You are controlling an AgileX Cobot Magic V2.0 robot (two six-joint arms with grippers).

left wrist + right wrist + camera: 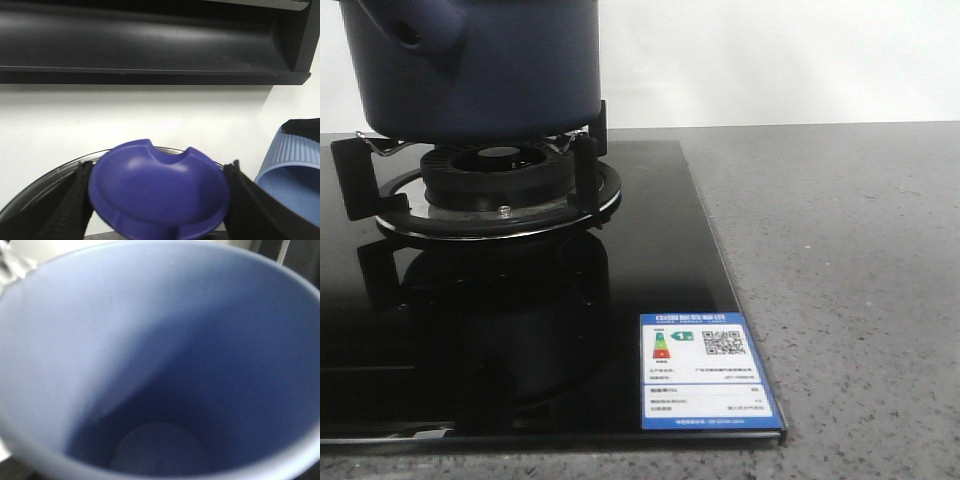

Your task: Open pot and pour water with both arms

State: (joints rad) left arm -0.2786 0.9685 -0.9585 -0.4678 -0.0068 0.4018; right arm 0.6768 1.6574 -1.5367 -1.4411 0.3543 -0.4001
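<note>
The dark navy pot [470,65] stands on the gas burner [500,175] at the far left, its stubby handle [415,25] facing me; its top is cut off. Neither gripper shows in the front view. My left gripper [159,200] is shut on the purple-blue knob [159,180] of a glass lid [45,175], held tilted before a white wall. A light blue ribbed cup [295,170] hangs beside it, with a black part of my right gripper over its rim. The cup's inside [160,365] fills the right wrist view and hides the fingers.
The black glass stove top [520,330] carries a blue and white label [705,370] at its near right corner. Grey speckled countertop [860,280] lies to the right. A dark range hood [150,40] hangs above the lid.
</note>
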